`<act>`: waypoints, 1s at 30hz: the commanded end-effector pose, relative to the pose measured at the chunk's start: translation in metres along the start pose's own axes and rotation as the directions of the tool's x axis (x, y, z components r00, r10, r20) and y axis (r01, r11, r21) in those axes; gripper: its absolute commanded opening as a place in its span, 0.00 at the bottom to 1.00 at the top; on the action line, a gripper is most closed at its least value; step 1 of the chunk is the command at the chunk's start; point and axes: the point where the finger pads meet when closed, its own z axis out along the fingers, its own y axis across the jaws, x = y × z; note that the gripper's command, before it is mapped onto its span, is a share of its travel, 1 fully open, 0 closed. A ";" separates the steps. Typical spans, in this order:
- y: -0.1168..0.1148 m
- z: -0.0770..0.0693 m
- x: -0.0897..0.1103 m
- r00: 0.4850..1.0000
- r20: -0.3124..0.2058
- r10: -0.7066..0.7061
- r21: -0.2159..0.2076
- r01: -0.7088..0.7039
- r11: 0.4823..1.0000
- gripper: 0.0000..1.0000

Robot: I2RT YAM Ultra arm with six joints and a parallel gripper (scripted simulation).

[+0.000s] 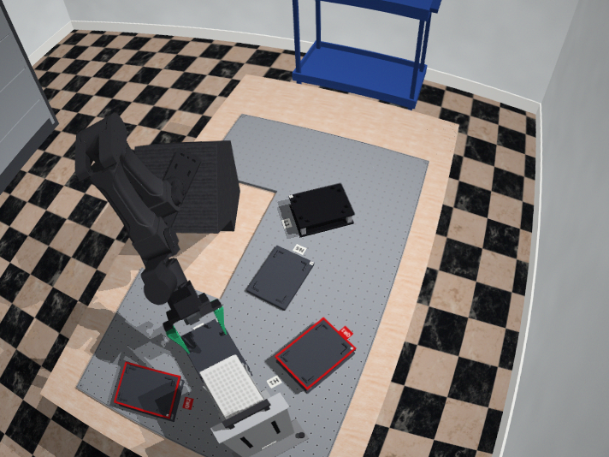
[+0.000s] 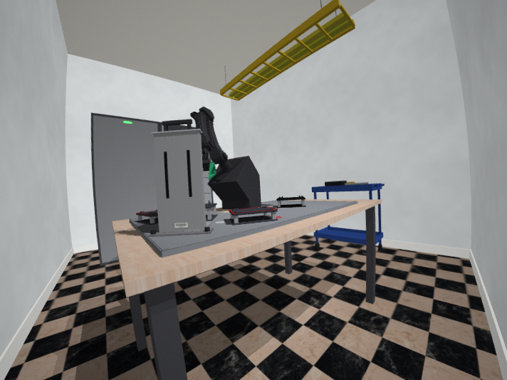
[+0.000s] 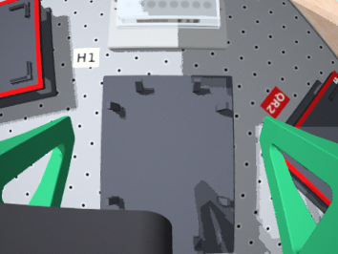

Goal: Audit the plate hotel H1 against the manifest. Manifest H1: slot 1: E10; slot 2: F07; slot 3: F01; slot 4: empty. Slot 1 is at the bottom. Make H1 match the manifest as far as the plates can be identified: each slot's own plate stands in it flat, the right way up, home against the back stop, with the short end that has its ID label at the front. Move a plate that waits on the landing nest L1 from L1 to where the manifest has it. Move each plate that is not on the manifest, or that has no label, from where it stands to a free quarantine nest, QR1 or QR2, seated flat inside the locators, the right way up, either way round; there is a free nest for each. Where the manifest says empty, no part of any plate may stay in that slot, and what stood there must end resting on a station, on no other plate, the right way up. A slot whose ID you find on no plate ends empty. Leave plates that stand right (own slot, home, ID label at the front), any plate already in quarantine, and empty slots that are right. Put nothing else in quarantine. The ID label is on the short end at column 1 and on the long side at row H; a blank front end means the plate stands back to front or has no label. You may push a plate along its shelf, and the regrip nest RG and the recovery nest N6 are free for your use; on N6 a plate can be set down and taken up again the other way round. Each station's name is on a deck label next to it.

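Observation:
My gripper (image 1: 205, 342) (image 3: 167, 127) is open and empty, its green fingers above and on either side of the dark nest (image 1: 212, 341) (image 3: 167, 158) in front of hotel H1 (image 1: 268, 425) (image 2: 178, 183). This nest holds no plate. A white well plate (image 1: 231, 383) is the top one seen in H1; it hides what is below. In the wrist view a clear plate (image 3: 167, 18) stands low in H1, with an end label too unclear to read surely. Landing nest L1 (image 1: 322, 204) shows no plate. Quarantine nests QR1 (image 1: 315, 353) and QR2 (image 1: 142, 386) hold no plate.
Recovery nest N6 (image 1: 280, 277) stands between L1 and QR1 and holds no plate. QR1 and QR2 flank the hotel's front area. The arm's dark base block (image 1: 197, 192) (image 2: 237, 183) stands beside the pegboard deck. A blue cart (image 1: 361, 71) (image 2: 347, 235) is beyond the table.

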 end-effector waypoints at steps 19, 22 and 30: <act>-0.001 0.020 0.001 0.998 0.062 -0.007 -0.003 0.007 1.000 1.00; -0.002 0.019 -0.002 0.998 0.070 -0.008 0.000 0.008 1.000 1.00; -0.003 0.030 -0.016 0.997 0.074 -0.006 0.005 0.005 1.000 1.00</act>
